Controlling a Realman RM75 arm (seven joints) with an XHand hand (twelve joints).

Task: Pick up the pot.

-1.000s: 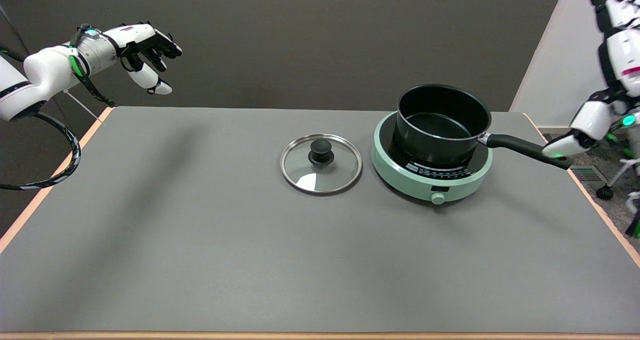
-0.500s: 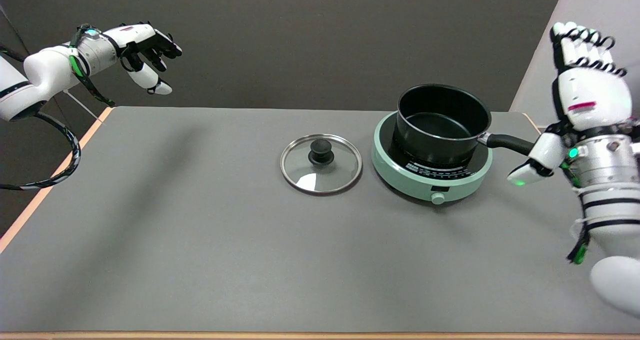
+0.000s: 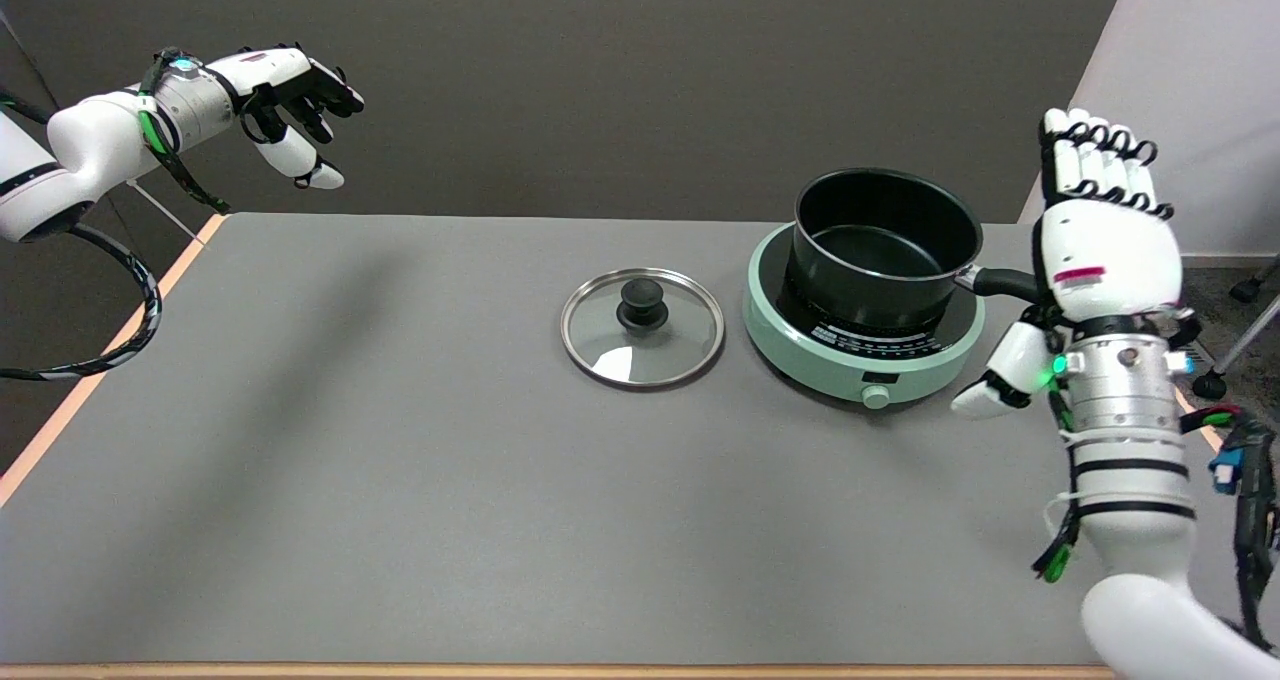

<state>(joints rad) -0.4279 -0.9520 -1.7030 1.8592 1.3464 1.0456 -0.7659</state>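
A black pot (image 3: 884,246) stands upright on a mint-green induction cooker (image 3: 860,345) at the table's right. Its black handle (image 3: 1003,282) points right, and most of it is hidden behind my right hand (image 3: 1098,240). That hand hovers over the outer part of the handle, back toward the camera, fingers stretched upward and close together, thumb sticking out to the lower left. It holds nothing. I cannot tell whether it touches the handle.
A glass lid (image 3: 642,326) with a black knob lies flat on the grey table (image 3: 400,460), left of the cooker. The idle left hand (image 3: 290,95) hangs in the air at the upper left. The table's right edge runs close behind my right arm.
My right arm has swung in from the right edge and come left and down. The hand now stands over the pot's handle. Pot, cooker and lid have not moved.
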